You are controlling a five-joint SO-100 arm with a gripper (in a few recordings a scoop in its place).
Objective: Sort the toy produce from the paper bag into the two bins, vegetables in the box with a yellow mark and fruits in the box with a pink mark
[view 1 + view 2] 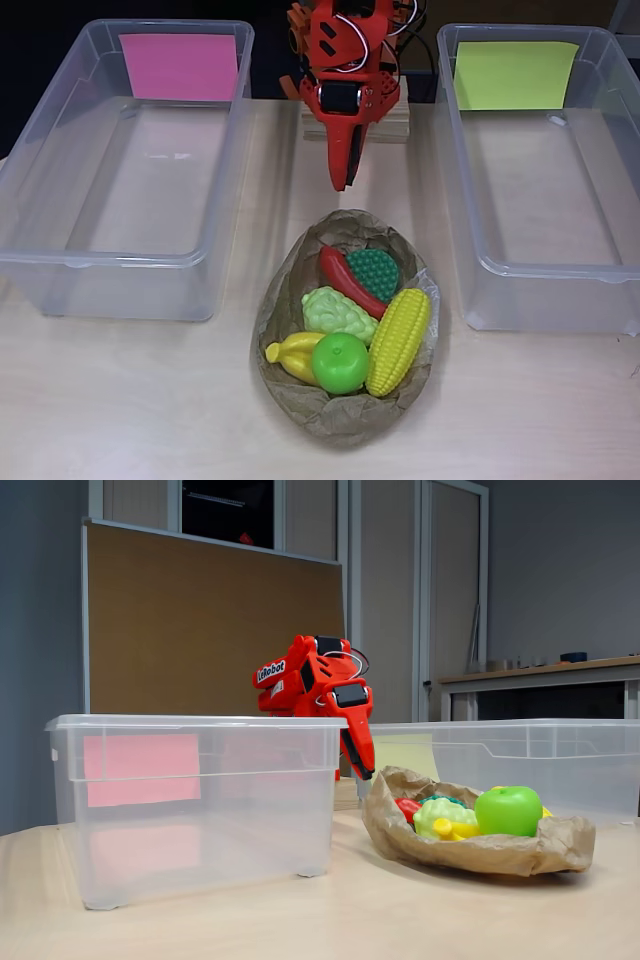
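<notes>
**On the bench: nothing sorted yet, first pick pending**

On the bench [120, 400], left to right in the overhead view:

- Clear bin with pink mark [180, 66], the fruit box. Nothing in it.
- Red arm at top centre, folded on its wooden base, gripper [345, 165] pointing down toward the bag. Jaws look pressed together with nothing between them. In the fixed view the gripper [360, 755] hangs above and behind the bag, well clear of it.
- Paper bag [290, 300], rolled down into a shallow nest, between the bins and nearer the camera. Contents: red chili [345, 278] and dark green bumpy piece [374, 270] at the back; pale green bumpy piece [336, 312] in the middle; banana [288, 352] and green apple [340, 362] at the front; corn cob [399, 340] along the right side. All are touching, some overlapping.
- Clear bin with yellow mark [515, 74], the vegetable box. Nothing in it.

Judgement: task at its start; the step in hand is choosing and grasping a first item.

How to do it well:
- Open the jaws before descending.
- Take a piece on top with free sides. The corn seems easiest, gripped across its narrow width.
- The apple is round and smooth and may squirt out; centre the jaws on it.
- The chili lies partly under its neighbours; leave it for later.
- Lift straight up so the bag's edge is not dragged.
</notes>
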